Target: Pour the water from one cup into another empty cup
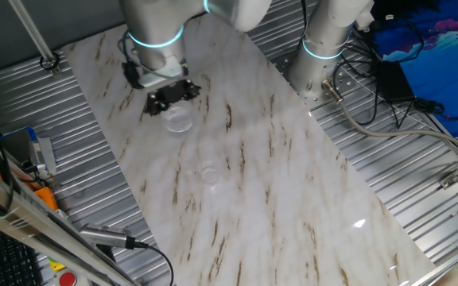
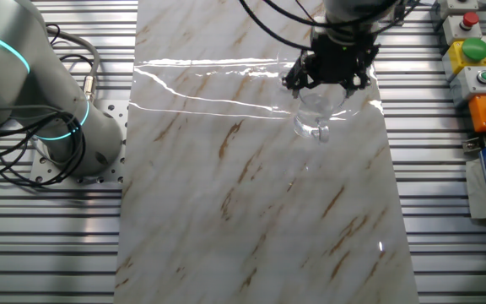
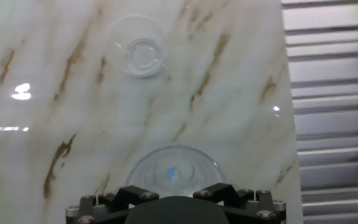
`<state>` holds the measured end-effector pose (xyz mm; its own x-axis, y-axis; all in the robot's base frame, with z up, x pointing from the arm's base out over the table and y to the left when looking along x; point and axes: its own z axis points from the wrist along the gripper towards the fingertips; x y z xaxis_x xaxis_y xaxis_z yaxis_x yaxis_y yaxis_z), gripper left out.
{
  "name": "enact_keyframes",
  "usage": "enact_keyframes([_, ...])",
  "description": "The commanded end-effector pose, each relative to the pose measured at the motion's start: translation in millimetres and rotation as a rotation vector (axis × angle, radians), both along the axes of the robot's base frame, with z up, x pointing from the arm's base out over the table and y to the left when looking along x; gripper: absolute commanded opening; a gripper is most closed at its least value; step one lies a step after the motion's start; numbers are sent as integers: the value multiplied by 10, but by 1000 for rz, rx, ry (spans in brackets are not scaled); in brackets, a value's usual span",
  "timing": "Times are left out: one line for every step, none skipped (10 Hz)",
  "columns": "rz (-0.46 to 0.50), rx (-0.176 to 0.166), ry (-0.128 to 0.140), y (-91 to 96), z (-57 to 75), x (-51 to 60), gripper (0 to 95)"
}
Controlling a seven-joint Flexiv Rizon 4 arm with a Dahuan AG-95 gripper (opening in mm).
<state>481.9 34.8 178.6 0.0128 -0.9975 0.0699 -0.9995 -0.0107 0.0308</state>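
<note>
Two clear round cups and veined marble [image 1: 293, 183]: wide tumbler [image 1: 179, 119] right at black gripper [image 1: 171, 97], unclear if clamped, small cup [image 1: 209, 173] well beyond. Jaw spread perhaps wide, hard to tell.

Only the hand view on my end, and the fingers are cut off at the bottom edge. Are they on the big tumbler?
Observer: The gripper sits right over the larger tumbler. I cannot tell whether it is clamped on it.
Operator: Is the tumbler off the board?
Observer: From the other fixed view it looks upright, but I cannot tell whether it is held up off the marble board.
Operator: Anything off to the side that I can't see?
Observer: A button box with red and green buttons stands on the slatted table, past the board edge nearest the tumbler.
</note>
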Motion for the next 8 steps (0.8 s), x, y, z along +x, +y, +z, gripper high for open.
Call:
enact_keyframes([-53, -16, -38, -14, -94, -242, 0])
enact_keyframes([-24, -43, -54, -9, -112, -275, 0])
enact_keyframes([-14, -53, -56, -1, -118, -272, 0])
enact_keyframes([-16, -63, -56, 14, -128, -260, 0])
enact_keyframes([-15, -72, -58, 57, -159, -226, 0])
enact_keyframes([-15, -82, -58, 97, -182, -197, 0])
enact_keyframes([-13, -98, -59, 153, -210, -162, 0])
enact_keyframes([-8, -117, -64, 200, -239, -132, 0])
